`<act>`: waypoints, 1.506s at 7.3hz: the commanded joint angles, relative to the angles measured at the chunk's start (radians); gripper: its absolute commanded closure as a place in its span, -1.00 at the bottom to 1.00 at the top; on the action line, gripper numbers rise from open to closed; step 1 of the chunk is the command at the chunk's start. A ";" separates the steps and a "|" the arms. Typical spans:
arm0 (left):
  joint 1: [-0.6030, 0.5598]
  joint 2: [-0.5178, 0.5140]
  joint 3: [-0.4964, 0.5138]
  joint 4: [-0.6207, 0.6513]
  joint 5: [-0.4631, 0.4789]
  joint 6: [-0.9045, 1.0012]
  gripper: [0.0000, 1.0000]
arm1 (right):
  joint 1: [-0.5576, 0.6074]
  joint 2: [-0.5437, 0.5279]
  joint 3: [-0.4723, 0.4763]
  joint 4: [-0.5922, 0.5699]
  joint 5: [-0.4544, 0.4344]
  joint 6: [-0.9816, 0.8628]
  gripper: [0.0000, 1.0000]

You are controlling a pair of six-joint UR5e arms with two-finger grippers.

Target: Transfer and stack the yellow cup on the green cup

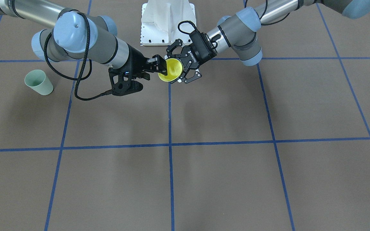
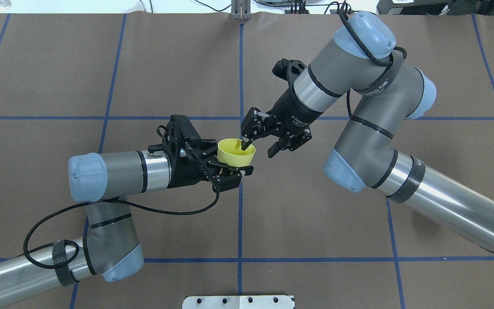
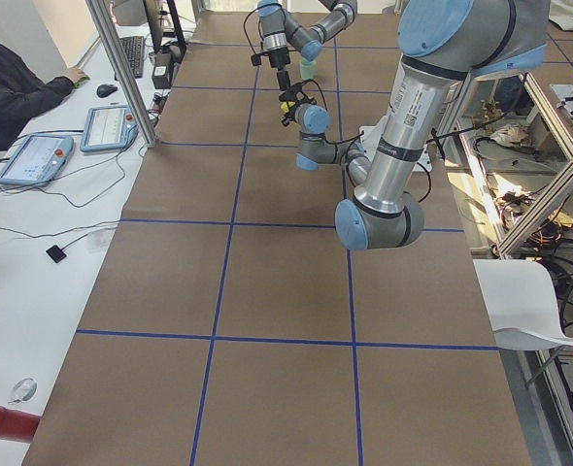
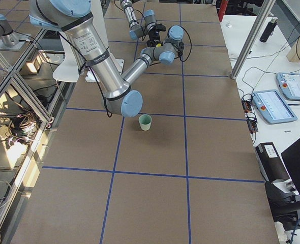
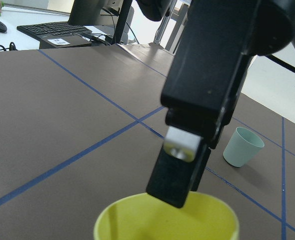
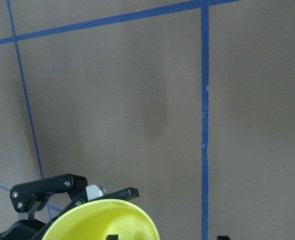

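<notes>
Now the yellow cup hangs tipped over, mouth towards the front camera, well apart from the green cup, clasped by the left gripper; the right gripper gapes astride its rim

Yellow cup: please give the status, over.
Left gripper shut on yellow cup, aloft. Right gripper open, one finger inside its rim. Green cup upright, apart, nothing on it.
</notes>
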 commanded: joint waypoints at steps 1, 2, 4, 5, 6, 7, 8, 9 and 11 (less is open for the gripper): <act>0.000 -0.001 0.000 0.000 0.000 -0.003 1.00 | -0.009 -0.001 -0.005 -0.001 0.000 0.001 -0.43; 0.000 -0.001 0.000 0.000 0.000 -0.004 1.00 | -0.012 0.001 -0.005 0.001 0.000 0.001 -0.43; 0.000 -0.001 0.000 0.000 0.001 -0.007 1.00 | -0.012 0.001 -0.002 0.001 0.000 0.001 -0.26; 0.000 -0.001 0.000 0.000 0.001 -0.009 1.00 | -0.015 0.001 -0.002 0.002 0.000 0.001 -0.17; 0.000 -0.003 0.000 0.000 0.001 -0.010 1.00 | -0.015 0.001 0.001 0.002 0.000 0.001 -0.10; 0.000 -0.006 0.000 0.000 0.001 -0.009 1.00 | -0.017 -0.001 0.001 0.002 0.000 0.001 -0.02; -0.002 -0.006 0.000 0.000 0.000 -0.010 1.00 | -0.018 0.001 0.000 0.002 0.000 0.001 0.03; -0.002 -0.006 0.000 0.000 0.000 -0.010 1.00 | -0.017 0.001 0.001 0.002 0.000 0.001 0.13; 0.000 -0.006 0.000 0.000 0.001 -0.010 1.00 | -0.019 0.002 0.003 0.002 0.000 0.001 0.35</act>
